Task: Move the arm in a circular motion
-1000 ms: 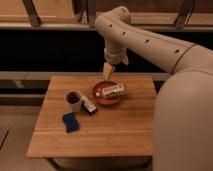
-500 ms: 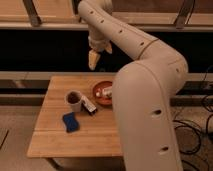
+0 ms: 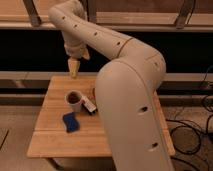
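Hanging over desk far edge, hand wide open, empty; cup below. Arm likely heavy, rigid, jointed; no grasp needed.

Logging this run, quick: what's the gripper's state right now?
Gripper: open, holding nothing, pointing down above the far edge of the table, behind the cup.

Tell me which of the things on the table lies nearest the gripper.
The white cup, closest to the gripper hanging over the table's far edge; the blue sponge and the packet lie farther toward the camera.
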Action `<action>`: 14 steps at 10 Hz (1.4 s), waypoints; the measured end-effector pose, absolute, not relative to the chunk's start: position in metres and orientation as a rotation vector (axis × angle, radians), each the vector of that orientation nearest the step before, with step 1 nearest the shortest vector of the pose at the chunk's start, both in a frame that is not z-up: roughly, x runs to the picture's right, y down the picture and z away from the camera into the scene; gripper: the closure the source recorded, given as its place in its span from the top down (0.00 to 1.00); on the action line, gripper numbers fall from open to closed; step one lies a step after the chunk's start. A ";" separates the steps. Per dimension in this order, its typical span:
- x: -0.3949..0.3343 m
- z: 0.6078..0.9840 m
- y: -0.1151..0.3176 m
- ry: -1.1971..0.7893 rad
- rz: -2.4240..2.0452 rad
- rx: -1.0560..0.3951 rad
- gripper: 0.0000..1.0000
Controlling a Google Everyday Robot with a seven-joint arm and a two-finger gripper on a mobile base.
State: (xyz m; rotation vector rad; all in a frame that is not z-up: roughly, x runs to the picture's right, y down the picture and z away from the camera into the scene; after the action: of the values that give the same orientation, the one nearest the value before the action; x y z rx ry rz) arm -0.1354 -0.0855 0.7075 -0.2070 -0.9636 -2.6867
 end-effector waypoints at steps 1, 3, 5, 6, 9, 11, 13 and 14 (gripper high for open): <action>-0.147 0.696 -0.066 -1.011 -2.716 -0.177 0.80; -0.157 0.680 -0.036 -1.066 -2.733 -0.130 0.80; -0.138 0.668 -0.010 -1.085 -2.690 -0.143 0.80; -0.124 0.666 -0.003 -1.081 -2.659 -0.163 0.80; -0.043 0.668 0.003 -1.016 -2.475 -0.286 0.80; 0.006 0.678 -0.013 -0.947 -2.386 -0.377 0.80; 0.025 0.695 -0.031 -0.909 -2.349 -0.439 0.80; 0.027 0.707 -0.045 -0.889 -2.335 -0.468 0.80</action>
State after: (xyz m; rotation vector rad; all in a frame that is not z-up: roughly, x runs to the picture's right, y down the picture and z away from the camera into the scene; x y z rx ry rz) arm 0.0274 -0.0450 0.7068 -0.4682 -0.8888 -2.3348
